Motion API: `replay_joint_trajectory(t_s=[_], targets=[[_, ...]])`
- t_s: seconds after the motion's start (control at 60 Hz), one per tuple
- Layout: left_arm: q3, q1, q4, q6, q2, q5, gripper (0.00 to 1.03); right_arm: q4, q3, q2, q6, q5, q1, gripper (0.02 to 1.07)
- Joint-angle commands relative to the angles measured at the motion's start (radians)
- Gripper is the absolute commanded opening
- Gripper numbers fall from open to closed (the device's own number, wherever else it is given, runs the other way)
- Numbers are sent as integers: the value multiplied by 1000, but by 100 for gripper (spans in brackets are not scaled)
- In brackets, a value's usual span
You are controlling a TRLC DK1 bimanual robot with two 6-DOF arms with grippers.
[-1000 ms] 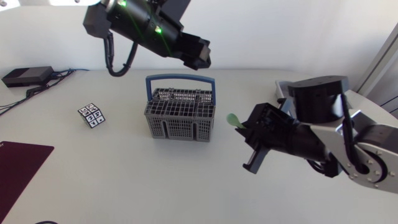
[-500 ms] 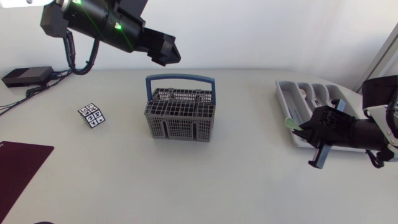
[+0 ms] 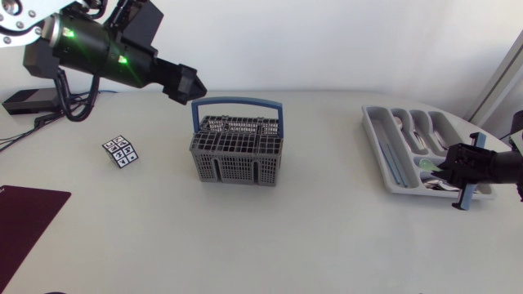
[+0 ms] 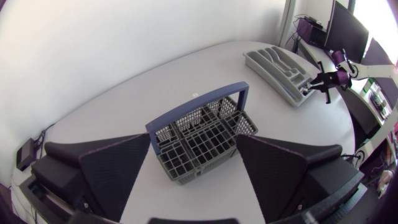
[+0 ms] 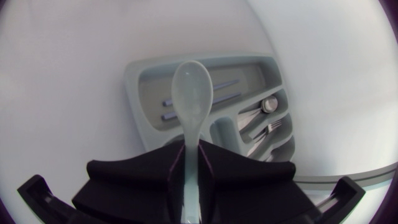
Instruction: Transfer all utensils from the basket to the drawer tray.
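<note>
Your right gripper [image 5: 191,152] is clamped narrow on the handle of a pale green plastic spoon [image 5: 192,93], whose bowl sticks out ahead of the fingers; a second ago that gripper hung just beside the cutlery basket [image 3: 237,151] near the middle of the table, and it has since swung out to the right, so the spoon now hovers over the near end of the grey drawer tray [image 5: 134,81]. Under the bowl lie the short compartments at the tray's near end, beside the long one with purple-handled pieces in it; a metal fork and spoon lie in the narrower slots beside it.

The carry is done, then; what I judge is left for this spoon is to lower it into a slot and let go, and since it sits near the tray's end wall you should check it clears the rim first.

Farther off, the basket stands where it was, handle upright; from the left wrist view you can make out nothing left standing in it, so this may well be the last piece. Farthest, your left gripper [image 4: 193,142], fingers spread wide and holding nothing, has drawn back from above the basket toward the far left.
</note>
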Motion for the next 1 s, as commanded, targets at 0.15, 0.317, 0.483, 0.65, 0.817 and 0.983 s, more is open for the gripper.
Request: replay_joint_trajectory(t_s=[0.15,0.317,0.483,0.65,0.817,0.983], targets=[[-95,61,21,38,-66,10,97,41,89,124,-111,33,-59,8],[-144,99,22,60,-92,10,97,58,120,197,-159,71,-90,8],[-201,141,36,80,-108,10,97,112,120,242,-185,102,-107,13],[-241,173,50,92,-120,21,97,147,110,251,-198,118,-112,23],[-288,196,76,101,-128,34,97,238,72,253,-202,135,-119,52],[-325,219,97,115,-128,44,97,287,9,196,-198,157,-119,66]])
